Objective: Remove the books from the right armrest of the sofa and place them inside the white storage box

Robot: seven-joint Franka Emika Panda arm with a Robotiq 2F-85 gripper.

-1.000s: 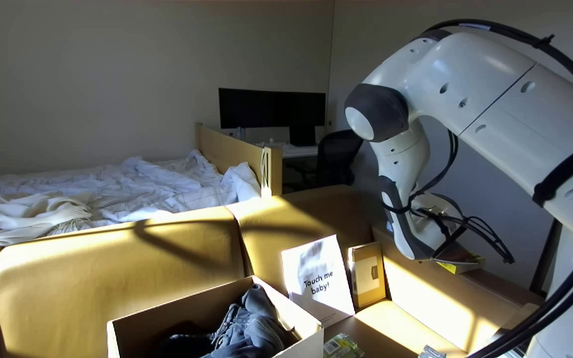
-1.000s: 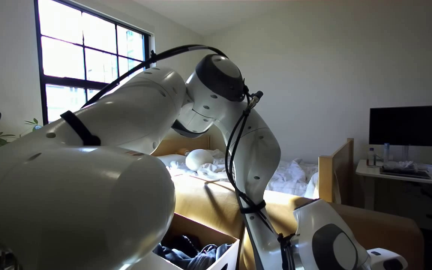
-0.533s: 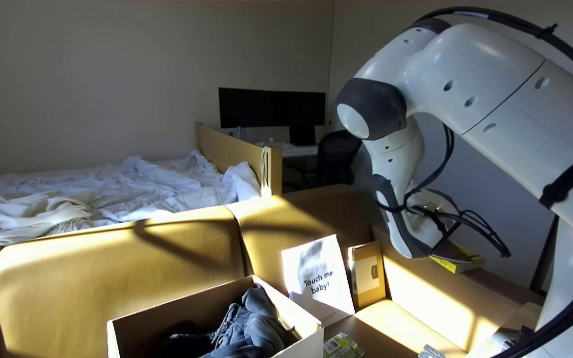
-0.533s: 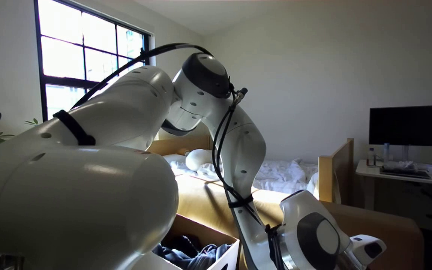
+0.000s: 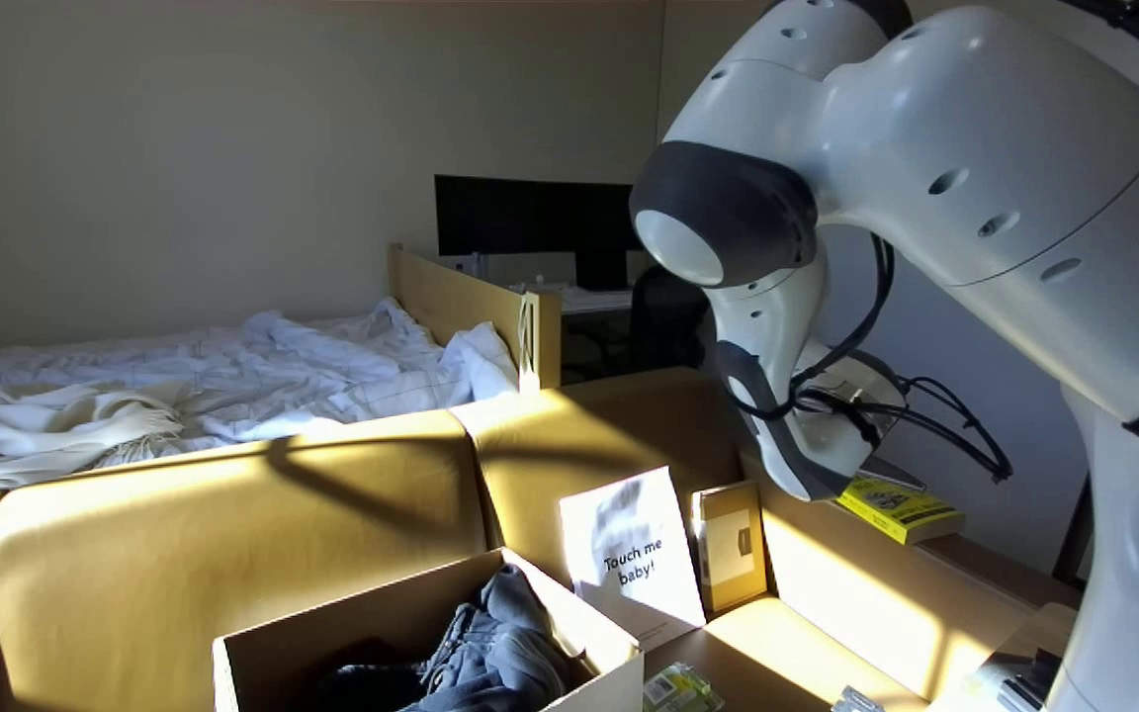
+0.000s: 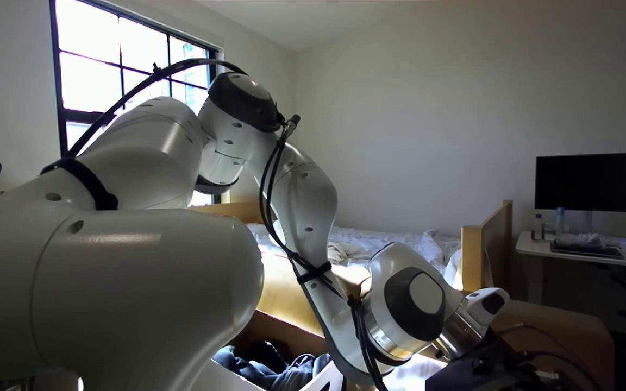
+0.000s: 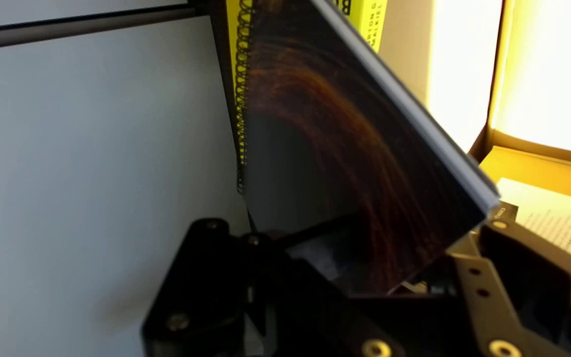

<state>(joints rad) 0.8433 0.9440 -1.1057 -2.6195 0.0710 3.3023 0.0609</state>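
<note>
- Wrist view, left: a pale flat surface (image 7: 92, 158) fills that side, too plain for you to tell what it is
- Lower middle there: your gripper (image 7: 365, 267) has its fingers pressed together, pinching the near end of the spiral notebook (image 7: 374, 144), though the meeting spot itself is dark
- Centre: the spiral notebook tilts, its dark cover with an orange swirl towards you, wire coil on the left edge, pages on the right
- Beyond it, at the top: you see the yellow book (image 7: 372, 22) on both sides of the spiral notebook; whether the two touch, you cannot tell
- Leftmost in an exterior view: the bed (image 5: 466, 302) with its rumpled sheets (image 5: 233, 371), beyond the sofa (image 5: 233, 534)
- Next, low in the middle: your white box (image 5: 617, 684), in front of the sofa's back, with dark clothes (image 5: 510, 643) inside that show in both exterior views
- Just right of the box: a white sign (image 5: 634, 564) reading "Touch me baby!" stands tilted, a green packet (image 5: 678, 689) near its foot
- Beside the sign: a flat tan thing (image 5: 728, 549) stands upright, book or box you cannot tell
- Rightmost: your arm (image 5: 985, 148) bends down over the right armrest (image 5: 995, 576), where the yellow book lies, the thin edge of the spiral notebook just above it
- Left to right in an exterior view: the window (image 6: 90, 76), your arm, the screen (image 6: 598, 182)
</note>
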